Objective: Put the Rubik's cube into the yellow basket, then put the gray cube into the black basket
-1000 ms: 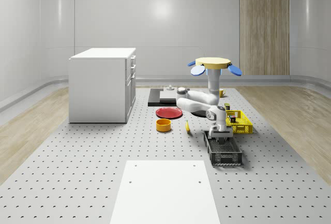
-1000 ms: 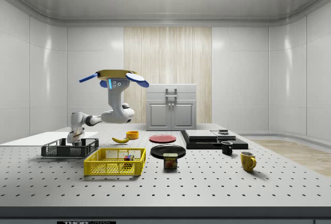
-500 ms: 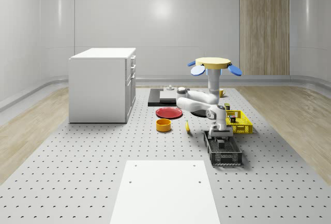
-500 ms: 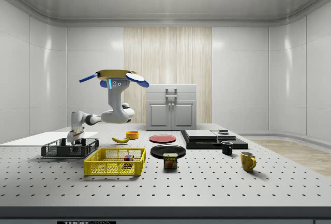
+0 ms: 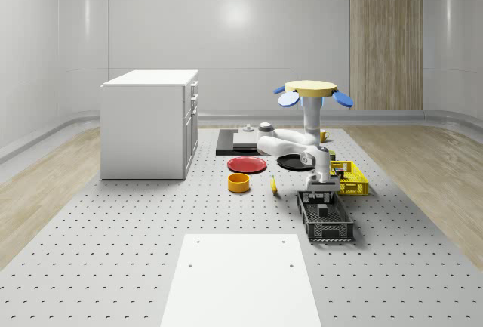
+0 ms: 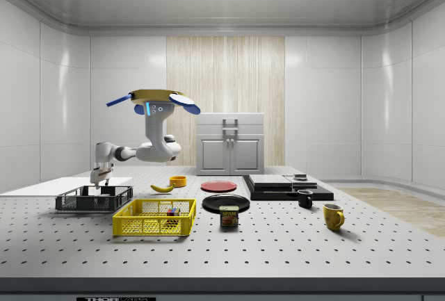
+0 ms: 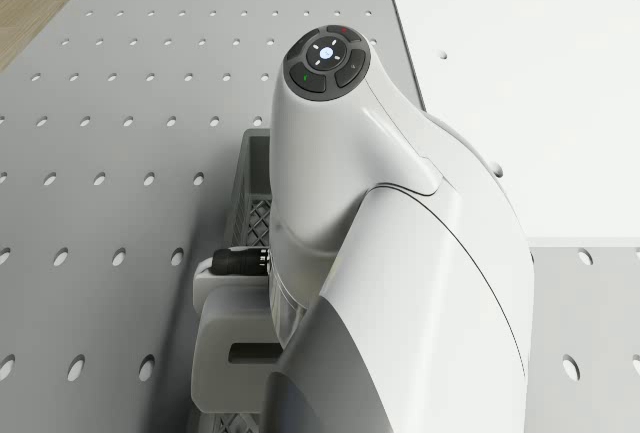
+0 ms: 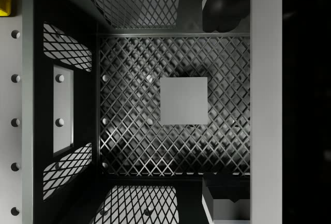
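Note:
The gray cube (image 8: 183, 100) lies flat on the mesh floor of the black basket (image 8: 72, 53), apart from both fingers. My gripper (image 8: 225, 102) hangs open just above it, over the black basket (image 5: 326, 220); the side view puts the gripper (image 6: 98, 181) a little above the basket's rim (image 6: 94, 199). The drone (image 5: 312, 89) hovers behind the baskets with its arm (image 7: 380, 253) reaching forward and down. The Rubik's cube (image 6: 172, 213) sits inside the yellow basket (image 6: 153, 219), which stands beside the black one (image 5: 350, 180).
A banana (image 5: 273, 184), yellow bowl (image 5: 238, 183), red plate (image 5: 247, 165) and black plate (image 6: 226, 203) lie near the baskets. A white cabinet (image 5: 149, 123) stands at the whole-scene view's left. A white pad (image 5: 241, 278) lies in front. A can (image 6: 229, 216) and mugs (image 6: 333, 216) stand nearby.
The gripper has risen out of the black basket, and the gray cube stays on the basket floor. The drone and arm have lifted slightly.

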`<state>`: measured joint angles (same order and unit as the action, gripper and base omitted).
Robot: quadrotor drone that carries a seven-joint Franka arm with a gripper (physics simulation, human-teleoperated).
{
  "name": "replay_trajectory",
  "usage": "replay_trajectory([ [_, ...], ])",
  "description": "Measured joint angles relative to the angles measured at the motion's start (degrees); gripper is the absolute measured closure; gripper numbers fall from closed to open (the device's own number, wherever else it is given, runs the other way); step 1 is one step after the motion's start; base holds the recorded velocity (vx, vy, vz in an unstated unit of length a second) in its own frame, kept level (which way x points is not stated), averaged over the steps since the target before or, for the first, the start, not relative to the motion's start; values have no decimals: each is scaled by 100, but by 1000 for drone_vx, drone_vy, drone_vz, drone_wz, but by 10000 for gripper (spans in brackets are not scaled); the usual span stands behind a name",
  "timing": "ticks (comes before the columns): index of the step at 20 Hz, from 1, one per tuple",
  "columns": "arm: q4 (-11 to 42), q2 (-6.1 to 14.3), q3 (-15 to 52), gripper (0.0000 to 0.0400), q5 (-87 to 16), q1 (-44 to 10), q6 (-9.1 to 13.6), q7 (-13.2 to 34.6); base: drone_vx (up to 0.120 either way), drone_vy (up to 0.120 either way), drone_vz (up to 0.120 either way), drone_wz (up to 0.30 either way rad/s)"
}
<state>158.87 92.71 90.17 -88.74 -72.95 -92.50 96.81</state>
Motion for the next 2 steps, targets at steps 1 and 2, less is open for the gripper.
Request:
replay_trajectory([
  [1, 0, 3, 12, 1, 12, 1, 2, 0, 0, 0, 0, 0],
  [2, 0, 6, 21, 1, 22, 1, 2, -1, 0, 0, 0, 0],
])
